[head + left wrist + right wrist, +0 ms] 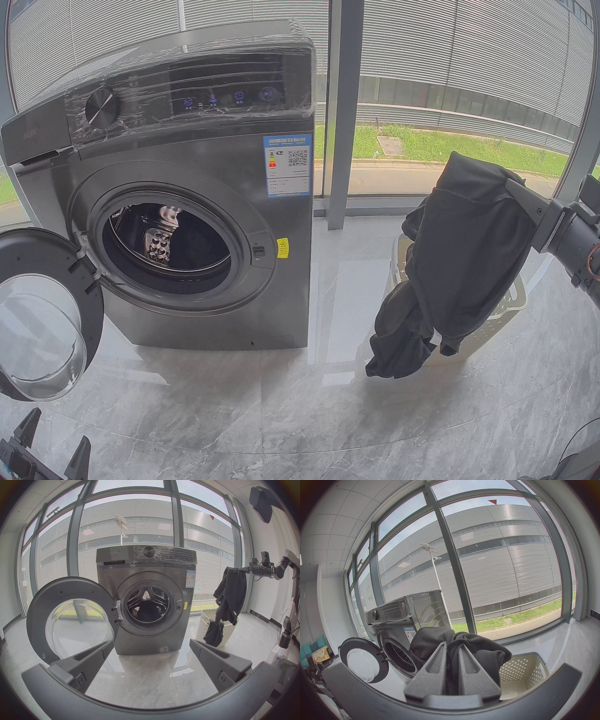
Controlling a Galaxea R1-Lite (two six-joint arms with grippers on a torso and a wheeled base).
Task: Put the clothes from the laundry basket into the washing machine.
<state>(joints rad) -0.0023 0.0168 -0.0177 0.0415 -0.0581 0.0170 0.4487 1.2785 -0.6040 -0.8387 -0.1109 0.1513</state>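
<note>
A grey front-loading washing machine [187,187] stands at the left, its round door [37,312] swung wide open. Something dark lies inside the drum [194,244]. My right gripper [509,184] is shut on a dark garment [462,262], which hangs from it above the white laundry basket [506,306] and hides most of the basket. In the right wrist view the gripper [452,655] pinches that garment [484,655], with the basket [525,670] below. My left gripper [53,444] is low at the near left, open and empty, facing the machine [147,598].
The floor [312,406] is pale marble tile, bare between machine and basket. A window wall with a grey pillar [342,112] runs behind both. The open door juts out toward my left arm.
</note>
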